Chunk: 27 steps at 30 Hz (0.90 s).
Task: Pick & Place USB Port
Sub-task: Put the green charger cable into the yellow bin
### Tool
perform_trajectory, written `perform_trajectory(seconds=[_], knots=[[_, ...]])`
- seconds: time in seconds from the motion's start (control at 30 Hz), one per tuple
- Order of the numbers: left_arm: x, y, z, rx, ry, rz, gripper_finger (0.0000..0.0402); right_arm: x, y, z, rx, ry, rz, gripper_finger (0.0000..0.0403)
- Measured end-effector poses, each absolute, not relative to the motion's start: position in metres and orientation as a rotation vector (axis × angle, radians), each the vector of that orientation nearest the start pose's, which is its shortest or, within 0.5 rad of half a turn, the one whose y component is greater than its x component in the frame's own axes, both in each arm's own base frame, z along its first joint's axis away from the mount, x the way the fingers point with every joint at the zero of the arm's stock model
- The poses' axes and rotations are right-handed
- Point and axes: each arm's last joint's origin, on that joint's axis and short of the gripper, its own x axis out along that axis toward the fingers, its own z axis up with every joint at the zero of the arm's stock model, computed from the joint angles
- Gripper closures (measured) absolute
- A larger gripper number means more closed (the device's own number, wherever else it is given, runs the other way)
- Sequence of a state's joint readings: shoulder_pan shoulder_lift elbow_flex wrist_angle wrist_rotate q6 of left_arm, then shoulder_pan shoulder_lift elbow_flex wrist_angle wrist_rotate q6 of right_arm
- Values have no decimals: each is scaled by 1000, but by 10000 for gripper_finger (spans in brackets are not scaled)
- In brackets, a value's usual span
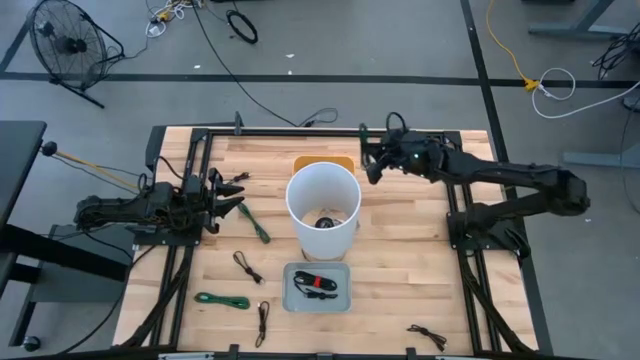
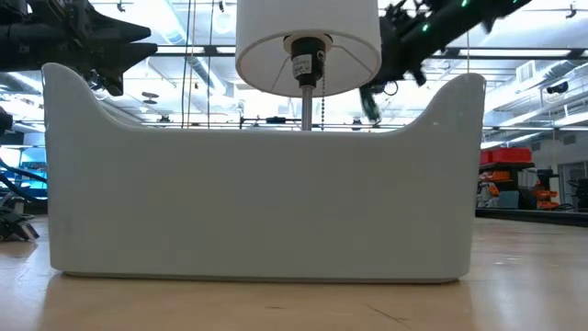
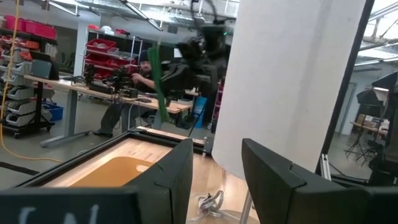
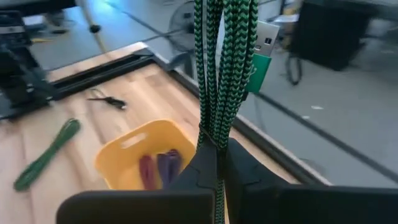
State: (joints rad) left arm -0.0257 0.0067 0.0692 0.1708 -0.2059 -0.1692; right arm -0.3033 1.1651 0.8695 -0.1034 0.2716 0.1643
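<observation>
The right hand point(image 4: 214, 163) is clamped on a bundled green USB cable point(image 4: 219, 68), which rises from between its fingers with its long axis running upright, crosswise to the fingers — the silver plug shows at the far end of the bundle. In the high view this hand point(image 1: 372, 163) sits at the far edge of the worktop point(image 1: 400, 280), just beside the white lampshade point(image 1: 322, 205) and well raised above the wood, judging by the low view, where the cable dangles in the air beside the shade.

The relation that matters is cable to yellow bin point(image 4: 144, 158). The bin lies on the worktop below and just ahead of the right hand, partly hidden behind the lampshade from above, with only its orange-yellow rim point(image 1: 323, 160) peeking out. It already holds a purple and a reddish item. If the bin is the goal, the hand probably needs a short shift toward the lamp and a descent — the tall shade is the thing to avoid brushing.

The right arm stretches long across from its base, wrist turned inward. The left hand point(image 1: 226, 195) waits at the left side of the worktop, fingers apart and empty, facing the lamp; another green cable point(image 1: 255, 225) lies just beside it.
</observation>
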Motion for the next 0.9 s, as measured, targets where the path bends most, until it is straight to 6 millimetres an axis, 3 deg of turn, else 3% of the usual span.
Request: perform_trajectory(seconds=[0.4,0.63,0.9], knots=[[90,4,202,-197,-243,170,257,287,-104,243,181,384,-439,403],[90,4,202,-196,-242,170,257,298,-107,220,183,448,-426,403],[90,4,202,-196,-243,170,257,301,-108,213,188,477,-420,402]])
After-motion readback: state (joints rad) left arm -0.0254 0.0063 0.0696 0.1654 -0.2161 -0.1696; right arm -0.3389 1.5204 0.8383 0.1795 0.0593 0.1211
